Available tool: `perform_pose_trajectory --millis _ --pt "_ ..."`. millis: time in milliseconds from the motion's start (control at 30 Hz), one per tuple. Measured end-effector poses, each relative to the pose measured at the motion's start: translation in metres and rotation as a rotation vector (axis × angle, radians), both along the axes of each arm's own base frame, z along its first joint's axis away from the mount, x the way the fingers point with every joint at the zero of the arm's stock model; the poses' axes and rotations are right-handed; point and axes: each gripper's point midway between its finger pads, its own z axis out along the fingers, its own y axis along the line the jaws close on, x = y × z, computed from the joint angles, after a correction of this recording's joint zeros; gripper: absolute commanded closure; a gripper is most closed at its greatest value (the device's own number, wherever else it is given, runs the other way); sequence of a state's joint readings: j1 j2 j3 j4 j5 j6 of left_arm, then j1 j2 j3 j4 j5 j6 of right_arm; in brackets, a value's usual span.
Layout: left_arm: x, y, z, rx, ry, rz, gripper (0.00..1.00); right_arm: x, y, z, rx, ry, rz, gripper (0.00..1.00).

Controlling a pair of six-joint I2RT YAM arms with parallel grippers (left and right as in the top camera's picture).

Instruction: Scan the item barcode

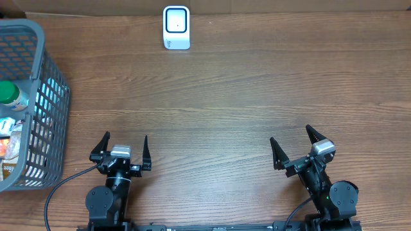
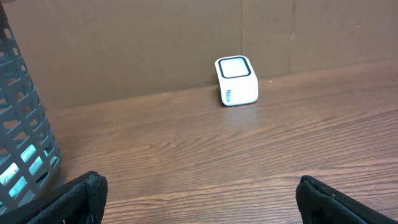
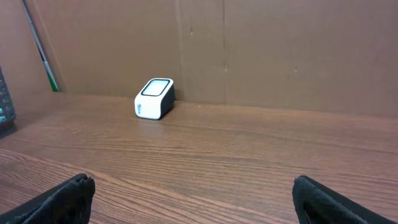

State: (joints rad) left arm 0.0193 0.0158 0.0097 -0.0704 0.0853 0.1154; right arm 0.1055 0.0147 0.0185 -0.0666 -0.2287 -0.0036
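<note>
Grey basket (image 1: 54,64): left edge of table (image 1: 225,96), holds the items (image 1: 9,96).
Left gripper (image 1: 126,136): open, empty; nearer arm, basket to its left.
Right gripper (image 1: 290,133): open, empty; well apart from basket.
White scanner (image 1: 176,27): far edge, ahead of left gripper.

— What is everything set on?
— A wooden table (image 1: 225,96), dark brown, its grain running side to side.
— And behind it?
— A brown cardboard wall (image 3: 280,50) stands along the table's far edge, with a vertical seam (image 3: 179,50) in it.
— Anything else?
— A thin pole (image 3: 52,76), white above and green below, leans past the table's far left.
— The light?
— Even, with a faint sheen on the tabletop.
</note>
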Motion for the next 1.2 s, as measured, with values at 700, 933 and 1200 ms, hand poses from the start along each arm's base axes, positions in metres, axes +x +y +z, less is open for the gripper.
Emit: perform_pose_trajectory --millis 700,933,1200 --pt "0.0001 0.0014 -0.0001 0.001 0.0 0.008 0.0 0.0 -0.0002 0.0002 -0.001 -0.001 -0.001 0.0" --pt "0.0001 0.0014 -0.0001 -0.003 0.001 0.008 0.0 0.0 0.0 0.0002 0.0 -0.001 0.0 0.0" --pt "-0.0022 0.0012 0.0061 -0.05 0.014 0.011 0.0 0.0 0.0 0.0001 0.0 0.0 0.0 0.0"
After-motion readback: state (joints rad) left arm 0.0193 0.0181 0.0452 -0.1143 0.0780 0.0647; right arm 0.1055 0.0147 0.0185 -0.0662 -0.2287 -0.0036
